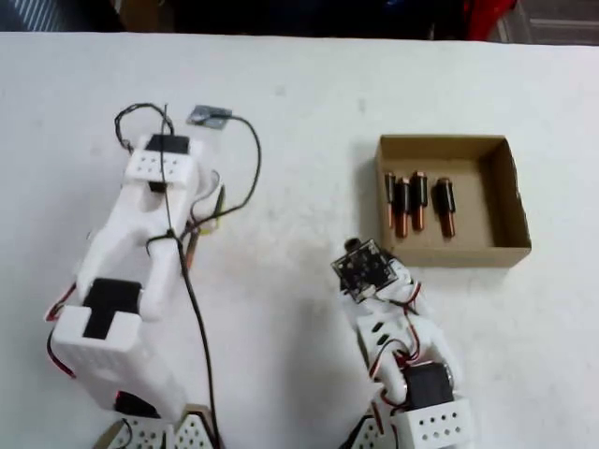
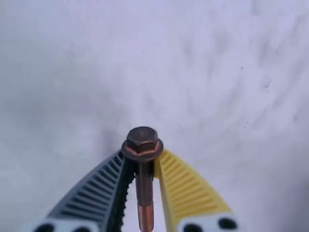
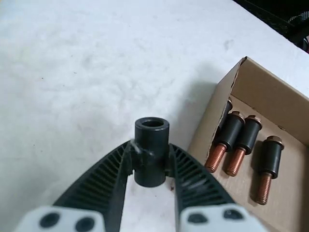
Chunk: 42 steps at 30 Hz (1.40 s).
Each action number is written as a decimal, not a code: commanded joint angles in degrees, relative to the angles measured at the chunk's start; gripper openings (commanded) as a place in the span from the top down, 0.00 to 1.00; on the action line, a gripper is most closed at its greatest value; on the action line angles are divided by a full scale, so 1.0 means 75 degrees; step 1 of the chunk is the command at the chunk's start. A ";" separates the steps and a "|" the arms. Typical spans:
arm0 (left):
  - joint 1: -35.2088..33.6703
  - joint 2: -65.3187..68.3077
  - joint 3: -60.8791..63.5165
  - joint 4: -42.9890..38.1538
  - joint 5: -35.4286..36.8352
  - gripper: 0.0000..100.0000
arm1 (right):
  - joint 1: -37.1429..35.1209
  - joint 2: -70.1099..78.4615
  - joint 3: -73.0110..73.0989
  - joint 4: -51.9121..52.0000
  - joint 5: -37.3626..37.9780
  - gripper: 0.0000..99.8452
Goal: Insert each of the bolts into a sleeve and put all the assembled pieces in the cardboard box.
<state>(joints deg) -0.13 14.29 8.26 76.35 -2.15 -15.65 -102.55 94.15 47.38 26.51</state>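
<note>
Closest thing to any lens is the bolt (image 2: 142,145) in the left wrist view. The left gripper (image 2: 143,162) has its jaws clamped on the shank just under the hex head, grey finger on one side, yellow on the other. Head points toward the camera and the shank runs away from it, with bare white desk (image 2: 217,63) behind.

Right side is pretty much the same deal. On my right wrist view the right gripper (image 3: 151,155) is closed around a black sleeve (image 3: 151,140), both black fingers pinching its sides, and the open bore faces the camera. The sleeve is just beside one corner of the box (image 3: 270,94), outside it, and not touching it as far as I can see.

From the high view, the box (image 1: 520,201) sits on the right side of the desk, and the right arm (image 1: 404,327) ends just short of its near-left corner. Four assembled pieces (image 1: 418,201) lie side by side in the box's left half, black sleeves toward the far wall and copper shanks pointing at the near wall. Left arm (image 1: 131,248) is over the left side of the desk, well apart from the box, with a black cable (image 1: 251,159) looping off it.
</note>
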 commanded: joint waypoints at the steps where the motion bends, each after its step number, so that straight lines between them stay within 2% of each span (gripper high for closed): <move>1: 0.0182 -0.0064 0.0223 -0.0129 -0.0129 0.98 | -0.0334 -0.0088 -0.0094 -0.0193 0.0023 0.98; 5: 0.0311 -0.0064 0.0738 -0.0762 -0.0223 0.98 | -0.1108 -0.0088 -0.0117 -0.0275 -0.0117 0.98; 11: 0.0275 -0.0064 0.0856 -0.0985 -0.0879 0.98 | -0.1201 -0.0088 -0.0141 -0.1049 -0.2251 0.98; 19: 0.0287 -0.0064 0.0856 -0.1020 -0.0867 0.98 | -0.1272 -0.0088 -0.0035 -0.2221 -0.2344 0.98; 24: 0.0428 -0.0064 0.0832 -0.1032 -0.0867 0.98 | -0.1823 -0.0053 0.0363 -0.2948 -0.2297 0.98; 29: 0.0510 -0.0076 0.0844 -0.1032 -0.0867 0.98 | -0.2338 -0.0076 0.0363 -0.3124 -0.2297 0.98; 33: 0.0545 -0.0088 0.0762 -0.1043 -0.0867 0.97 | -0.2292 -0.0076 0.0363 -0.3300 -0.2297 0.98; 42: -0.0170 -0.0135 0.0094 -0.1196 -0.0867 0.98 | -0.2315 -0.0064 0.0363 -0.4190 -0.2602 0.98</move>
<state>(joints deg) 0.22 14.29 13.63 68.53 -8.22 -32.53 -102.46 96.44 19.78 9.27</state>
